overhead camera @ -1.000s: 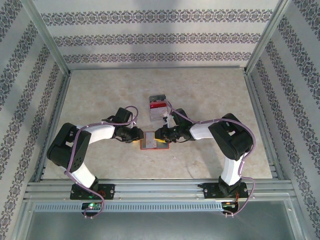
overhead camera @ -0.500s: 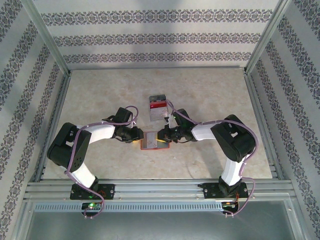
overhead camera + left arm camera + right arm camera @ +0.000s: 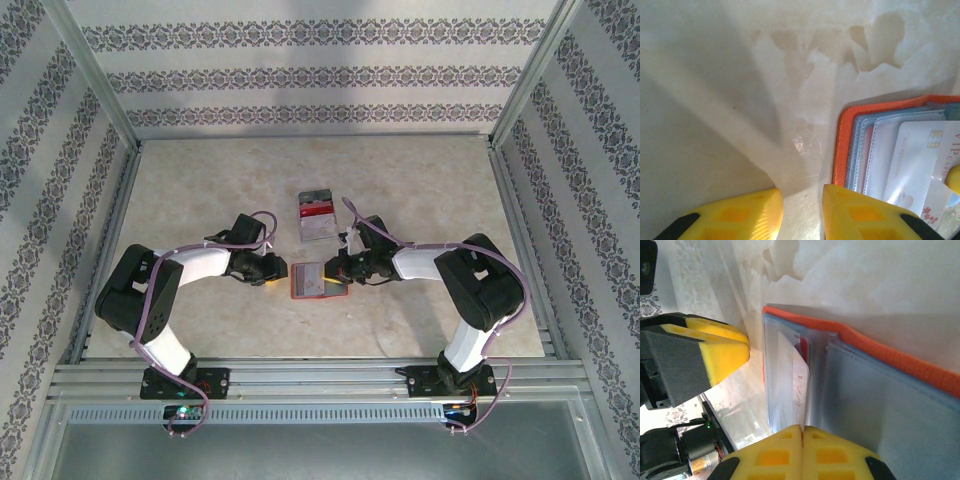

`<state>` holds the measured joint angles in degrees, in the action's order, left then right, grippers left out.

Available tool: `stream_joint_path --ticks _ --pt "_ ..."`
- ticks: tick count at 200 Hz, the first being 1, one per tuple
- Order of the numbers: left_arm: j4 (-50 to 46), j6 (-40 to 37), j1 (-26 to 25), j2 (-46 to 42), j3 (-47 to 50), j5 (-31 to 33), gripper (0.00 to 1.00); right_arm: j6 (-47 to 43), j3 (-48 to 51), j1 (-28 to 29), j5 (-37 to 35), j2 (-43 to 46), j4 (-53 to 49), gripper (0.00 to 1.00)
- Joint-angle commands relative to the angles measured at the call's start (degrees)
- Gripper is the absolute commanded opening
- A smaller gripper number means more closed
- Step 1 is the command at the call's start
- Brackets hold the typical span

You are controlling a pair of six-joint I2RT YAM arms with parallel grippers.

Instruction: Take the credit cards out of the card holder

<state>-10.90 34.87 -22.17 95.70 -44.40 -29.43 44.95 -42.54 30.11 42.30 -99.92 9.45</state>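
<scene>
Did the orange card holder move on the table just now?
Yes. The card holder slid a little to the right, toward the right arm's side, judged against the clear tray behind it, which stayed put.

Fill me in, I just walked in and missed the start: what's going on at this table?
Two robot arms are working on an orange card holder lying open on the table. The right hand is shut at the edge of the clear sleeves, apparently pinching one. The left hand sits beside the holder's other edge, fingers apart with nothing between them. A white chip card sits inside the holder, not yet pulled out.
</scene>
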Motion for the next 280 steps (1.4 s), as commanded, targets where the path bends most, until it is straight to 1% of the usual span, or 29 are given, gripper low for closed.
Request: stream_joint_path --ticks 1,25,43,55,67,86,103,123,133,147,180,215,249,280 --pt "1.66 -2.05 -0.94 3.52 3.98 7.19 0.33 -1.63 0.05 -0.14 -0.98 -0.07 -1.03 0.03" --pt "2.43 -1.5 -1.24 -0.19 3.34 3.54 0.33 -1.27 -0.08 0.17 -1.08 -0.76 -0.15 0.03" --pt "4.05 -1.36 -2.06 -1.37 2.17 -1.65 0.33 -1.16 -0.17 0.3 -1.22 -0.89 -0.05 0.03" --pt "5.43 -0.66 -2.91 -1.65 1.35 -4.25 0.3 -1.21 -0.09 0.32 -1.34 -0.89 -0.05 0.03" --pt "5.77 -0.1 -3.87 -1.61 0.14 -5.23 0.26 -1.16 0.0 0.37 -1.51 -0.98 0.0 0.03" --pt "5.95 0.65 -5.11 -1.82 -1.51 -4.58 0.2 -1.05 0.09 0.39 -1.61 -1.07 0.13 0.03" --pt "5.36 0.92 -5.69 -2.89 -2.48 -2.82 0.19 -1.02 0.18 0.45 -1.61 -1.16 0.19 0.03" --pt "1.71 -0.37 -5.93 -4.96 -3.49 1.05 0.19 -1.01 0.27 0.46 -1.7 -1.07 0.21 0.03" --pt "1.03 -0.66 -5.86 -5.84 -3.51 1.98 0.19 -1.06 0.18 0.44 -1.7 -1.07 0.21 0.03" --pt "1.34 -0.45 -5.92 -5.82 -3.62 1.08 0.18 -1.16 0.09 0.42 -1.7 -1.2 0.26 0.03" --pt "4.88 1.46 -6.31 -2.23 -3.58 -2.67 0.16 -1.15 -0.17 0.48 -1.61 -1.33 0.17 0.03" --pt "3.45 0.33 -7.59 1.34 -5.35 -4.03 0.15 -1.2 -0.09 0.67 -1.7 -1.76 0.21 0.03" --pt "4.79 0.99 -8.01 2.36 -4.83 -4.13 0.14 -1.13 -0.35 1.09 -1.79 -2.03 0.21 0.03" --pt "1.43 0.31 -8.03 3.69 -4.9 -0.77 0.14 -1.24 -0.17 1.09 -2.23 -1.36 -0.18 0.03"
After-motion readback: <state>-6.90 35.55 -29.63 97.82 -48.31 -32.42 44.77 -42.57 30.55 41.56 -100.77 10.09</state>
